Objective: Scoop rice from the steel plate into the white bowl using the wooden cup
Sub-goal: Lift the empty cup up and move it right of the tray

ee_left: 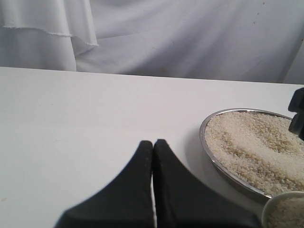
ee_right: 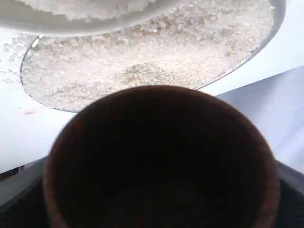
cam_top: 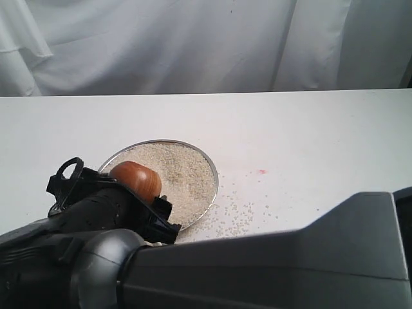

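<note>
The steel plate [cam_top: 215,183] sits mid-table, filled with rice [cam_top: 183,170]. My right gripper [cam_top: 129,196] reaches across from the right and is shut on the wooden cup [cam_top: 136,178], held over the plate's near-left edge. In the right wrist view the cup [ee_right: 161,156] fills the frame, its inside dark with no rice showing. The white bowl [ee_right: 71,21] holds rice and stands right beside the plate [ee_right: 266,35]. My left gripper [ee_left: 153,145] hangs shut and empty above the table, left of the plate [ee_left: 205,142]. The bowl's rim [ee_left: 280,199] shows at that view's corner.
Loose rice grains [cam_top: 239,215] lie scattered on the white table to the right of the plate. A small pink mark [cam_top: 261,172] is on the table further right. A white curtain [cam_top: 193,38] hangs behind. My right arm's dark body [cam_top: 270,264] fills the foreground.
</note>
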Available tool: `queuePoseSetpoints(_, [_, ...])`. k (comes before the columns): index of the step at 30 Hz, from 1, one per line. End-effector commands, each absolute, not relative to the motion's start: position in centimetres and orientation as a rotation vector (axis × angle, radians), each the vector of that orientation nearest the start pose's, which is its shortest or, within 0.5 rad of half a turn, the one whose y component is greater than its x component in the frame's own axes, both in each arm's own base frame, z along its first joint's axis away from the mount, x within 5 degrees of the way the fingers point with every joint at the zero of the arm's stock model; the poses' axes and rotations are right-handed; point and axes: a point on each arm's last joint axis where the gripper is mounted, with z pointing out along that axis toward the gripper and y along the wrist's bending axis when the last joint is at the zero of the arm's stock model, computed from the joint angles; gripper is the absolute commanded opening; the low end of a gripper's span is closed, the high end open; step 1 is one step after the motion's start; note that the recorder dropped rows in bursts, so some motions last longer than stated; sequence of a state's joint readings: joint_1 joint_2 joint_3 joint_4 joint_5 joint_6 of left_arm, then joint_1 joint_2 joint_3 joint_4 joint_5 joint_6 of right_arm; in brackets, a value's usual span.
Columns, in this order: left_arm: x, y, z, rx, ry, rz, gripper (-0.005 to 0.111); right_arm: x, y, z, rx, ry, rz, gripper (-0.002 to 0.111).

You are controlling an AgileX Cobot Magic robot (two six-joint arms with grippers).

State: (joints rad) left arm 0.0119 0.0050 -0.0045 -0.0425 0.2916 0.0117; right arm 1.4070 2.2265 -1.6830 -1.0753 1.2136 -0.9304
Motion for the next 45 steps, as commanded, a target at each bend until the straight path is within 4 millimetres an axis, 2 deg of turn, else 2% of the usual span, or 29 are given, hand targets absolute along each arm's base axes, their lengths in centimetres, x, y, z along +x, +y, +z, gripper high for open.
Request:
queuePoseSetpoints(1, [5.5, -0.1, 18.7, -0.030, 1.768, -0.027, 0.000, 14.8, 42.0, 20.3, -2.580, 0.683, -1.258, 0.000])
queuePoseSetpoints(4, [5.5, -0.1, 18.7, -0.030, 1.768, -0.027, 0.000, 16.2, 40.2, 21.6, -2.624, 0.989, -0.939, 0.000])
queuePoseSetpoints(6, [5.5, -0.1, 18.7, -0.030, 1.768, -0.027, 0.000, 18.0, 39.2, 22.8, -2.565, 1.149, -0.668, 0.000])
queuePoseSetpoints(9, [5.5, -0.1, 18.7, -0.030, 1.768, -0.027, 0.000, 21.3, 37.8, 25.0, -2.366, 1.333, -0.369, 0.000])
queuePoseSetpoints(12, [5.5, -0.1, 18.7, -0.030, 1.768, -0.027, 0.000, 24.7, 36.8, 27.1, -2.084, 1.444, -0.095, 0.000])
queuePoseSetpoints(17, [5.5, -0.1, 18.7, -0.030, 1.768, -0.027, 0.000, 30.0, 35.2, 29.4, -1.619, 1.509, 0.144, 0.000])
queuePoseSetpoints(21, [5.5, -0.1, 18.7, -0.030, 1.768, -0.027, 0.000, 33.5, 33.8, 31.1, -1.261, 1.506, 0.206, 0.000])
queuePoseSetpoints(25, [5.5, -0.1, 18.7, -0.030, 1.768, -0.027, 0.000, 36.2, 31.5, 32.1, -1.003, 1.528, 0.225, 0.000])
queuePoseSetpoints(29, [5.5, -0.1, 18.7, -0.030, 1.768, -0.027, 0.000, 38.5, 28.4, 31.0, -0.794, 1.552, 0.166, 0.000])
queuePoseSetpoints(34, [5.5, -0.1, 18.7, -0.030, 1.768, -0.027, 0.000, 39.8, 24.8, 27.5, -0.602, 1.622, 0.118, 0.000])
queuePoseSetpoints(38, [5.5, -0.1, 18.7, -0.030, 1.768, -0.027, 0.000, 39.3, 23.2, 24.4, -0.528, 1.667, 0.154, 0.000])
queuePoseSetpoints(42, [5.5, -0.1, 18.7, -0.030, 1.768, -0.027, 0.000, 38.1, 21.8, 21.8, -0.416, 1.611, 0.293, 0.000])
queuePoseSetpoints(45, [5.5, -0.1, 18.7, -0.030, 1.768, -0.027, 0.000, 37.3, 21.0, 20.2, -0.395, 1.530, 0.353, 0.000])
